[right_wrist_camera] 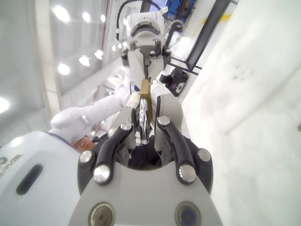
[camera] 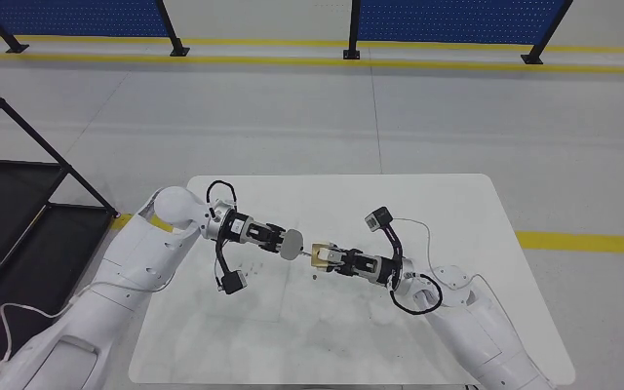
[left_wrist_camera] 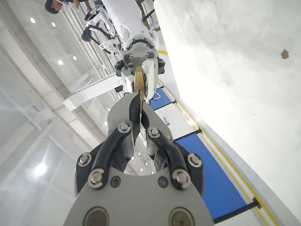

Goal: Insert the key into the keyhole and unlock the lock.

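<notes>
Pinching the brass lock [right_wrist_camera: 145, 88] flat between its fingers, right tool [right_wrist_camera: 144, 102] nearest, up off the desk [camera: 439, 205] around its middle, shackle [right_wrist_camera: 143, 118] pointing back toward the wrist. Just left and a shade farther, left tool [left_wrist_camera: 140, 106] pressed tight on the dark head of the key [left_wrist_camera: 136, 115], blade tip touching the lock's end face at the keyhole [left_wrist_camera: 140, 92]. Judged as mid-insertion, no turn made yet; depth of entry hard to tell. Could bind or skate off the face if pushed with the blade out of line. Could twist the lock in its pinch, or slip the key head, if turned before going fully home, with both held in mid-air and nothing to brace on. From the left wrist: blade meeting brass edge-on, best clue to alignment. From the right wrist: shackle and lock body from behind, good for spotting the lock rotating in its grip. From the top: both arms nose to nose over the desk, useful for heading alone.
</notes>
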